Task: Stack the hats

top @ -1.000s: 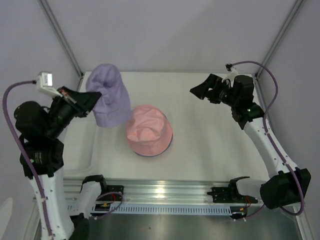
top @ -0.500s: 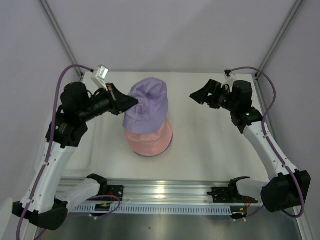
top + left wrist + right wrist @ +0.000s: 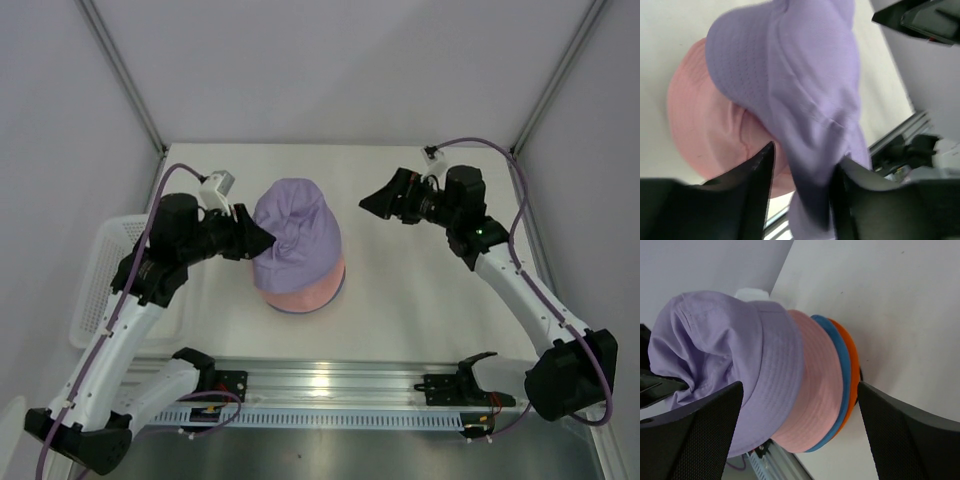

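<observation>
The white, matte worktop [image 3: 420, 290] is flat and closed in by pale walls at the back and both sides. Left of its middle an orange fabric bucket hat [image 3: 852, 365] lies brim-down on a black one, the lowest of a stack of soft hats [image 3: 297, 250]. A white plastic mesh basket [image 3: 105, 285] sits at the left edge, well apart from the orange hat and partly hidden behind an arm. A silver metal rail [image 3: 330, 385] runs along the near edge.
</observation>
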You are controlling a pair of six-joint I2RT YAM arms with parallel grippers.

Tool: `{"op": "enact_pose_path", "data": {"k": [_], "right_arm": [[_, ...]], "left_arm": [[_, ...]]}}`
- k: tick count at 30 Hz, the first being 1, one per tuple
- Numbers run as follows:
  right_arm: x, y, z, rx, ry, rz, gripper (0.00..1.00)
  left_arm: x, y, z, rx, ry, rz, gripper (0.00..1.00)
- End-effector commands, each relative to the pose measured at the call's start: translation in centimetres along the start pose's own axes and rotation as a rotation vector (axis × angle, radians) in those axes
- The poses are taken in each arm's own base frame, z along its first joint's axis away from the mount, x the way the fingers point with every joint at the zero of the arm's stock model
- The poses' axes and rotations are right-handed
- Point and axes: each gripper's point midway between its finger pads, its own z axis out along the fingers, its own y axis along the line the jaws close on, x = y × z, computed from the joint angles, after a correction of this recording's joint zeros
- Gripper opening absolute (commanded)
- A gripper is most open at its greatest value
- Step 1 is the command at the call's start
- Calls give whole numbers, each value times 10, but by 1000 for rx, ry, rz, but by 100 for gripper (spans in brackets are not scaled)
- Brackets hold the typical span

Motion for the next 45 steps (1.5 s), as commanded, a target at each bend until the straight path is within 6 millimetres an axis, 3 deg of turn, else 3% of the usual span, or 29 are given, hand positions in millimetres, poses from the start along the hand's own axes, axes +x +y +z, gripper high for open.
{"op": "enact_pose_path", "data": {"k": [1, 2, 4, 8, 14, 17, 19, 23, 26, 28, 30, 33, 36, 41, 43, 44, 45], "right_arm": [[16, 22, 13, -76, 42, 12, 100], [22, 22, 15, -74, 56, 33, 100], [38, 15, 20, -51, 76, 87, 99], [55, 3, 18, -19, 57, 204, 99], [60, 27, 25, -130, 11, 275, 100], [64, 35, 35, -158, 21, 303, 99], [62, 45, 38, -200, 12, 315, 95], [62, 53, 44, -236, 8, 367, 87], [62, 60, 45, -254, 13, 367, 79], [64, 62, 46, -259, 17, 379, 66], [63, 63, 46, -265, 14, 391, 43], [61, 66, 44, -263, 15, 397, 18], [57, 72, 38, -270, 15, 392, 3], [51, 75, 29, -242, -6, 334, 0], [48, 73, 27, -210, -11, 312, 0], [44, 70, 27, -192, -25, 277, 0], [34, 74, 25, -186, -40, 256, 0]], "left_arm": [[9, 4, -14, -26, -3, 77, 59], [8, 3, -18, -30, -11, 87, 80], [3, -1, -29, -28, -41, 110, 99], [-1, -5, -37, -23, -64, 124, 99], [1, 21, -36, -163, -68, 70, 99], [-5, 16, -42, -154, -106, 50, 100], [-6, 5, -43, -100, -115, 50, 99], [-5, 4, -40, -88, -99, 46, 100], [-1, 2, -35, -64, -85, 43, 100], [3, 1, -33, -51, -74, 38, 100], [3, 0, -31, -44, -74, 37, 99], [7, 1, -29, -36, -61, 35, 100], [9, 2, -28, -33, -60, 33, 99], [7, 11, -30, -83, -87, 27, 99], [-2, 13, -40, -122, -124, 37, 100], [-2, 24, -46, -195, -133, 28, 100], [-17, 19, -61, -209, -190, 29, 100]]}}
